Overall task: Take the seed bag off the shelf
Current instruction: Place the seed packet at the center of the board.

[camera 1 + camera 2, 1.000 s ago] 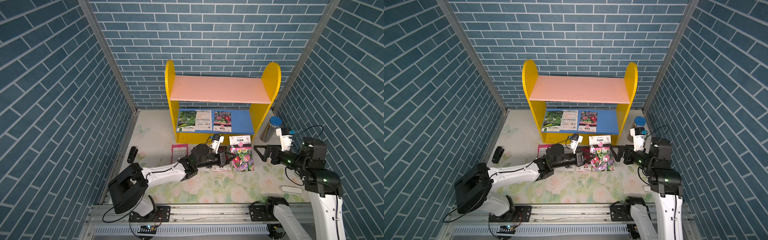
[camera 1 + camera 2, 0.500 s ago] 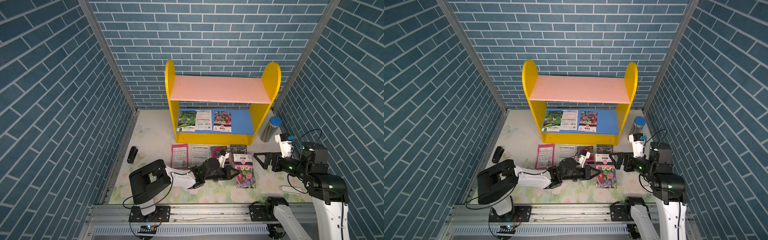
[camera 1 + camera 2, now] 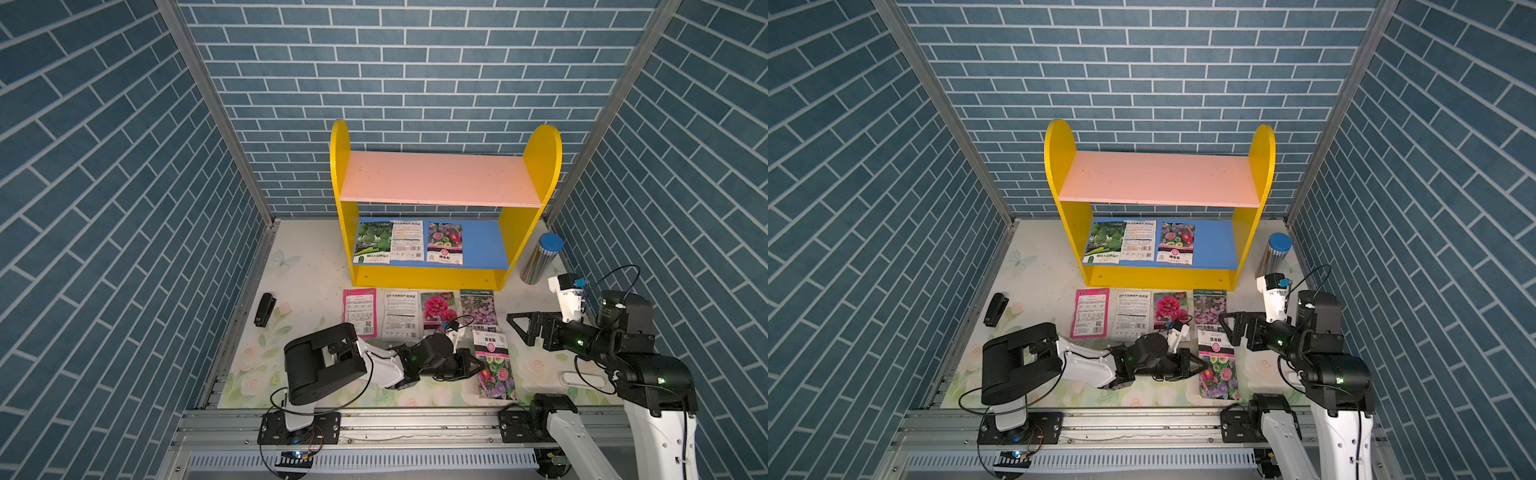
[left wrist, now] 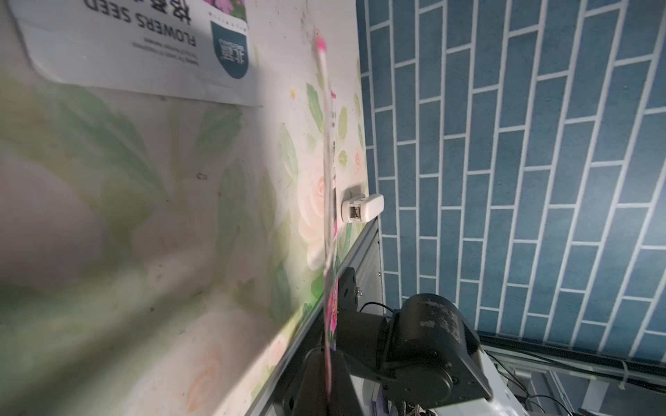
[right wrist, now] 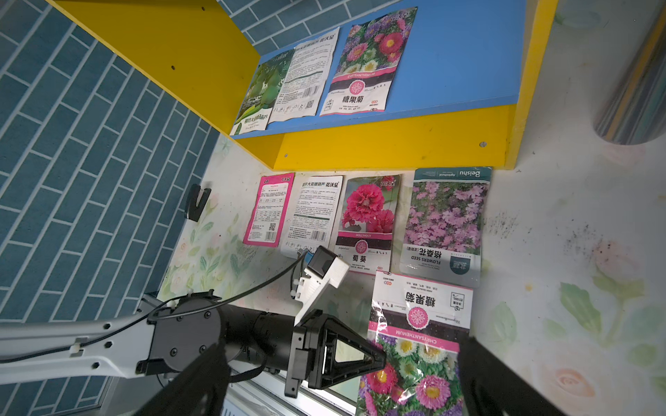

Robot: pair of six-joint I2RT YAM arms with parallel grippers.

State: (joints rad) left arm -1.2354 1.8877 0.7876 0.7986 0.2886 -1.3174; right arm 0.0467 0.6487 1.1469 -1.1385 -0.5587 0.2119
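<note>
Pink-banded seed bag (image 3: 494,365) is off the shelf (image 3: 436,183): your left gripper (image 3: 481,366) is clamped on its edge, your right gripper (image 3: 519,328) gapes wide, holding nothing.

A mock-up robot lab cell — blue brick-print wall panels (image 3: 415,62), an aluminium mounting rail (image 3: 415,424), a floral-covered bench (image 3: 307,266).

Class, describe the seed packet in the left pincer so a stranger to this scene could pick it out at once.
Find the yellow shelf at the back; before it, a row of four packets lies on the floral table. Further forward, by the row's right end, is the chrysanthemum packet. It alone is out of line, with the left pincer shut on its edge.
</note>
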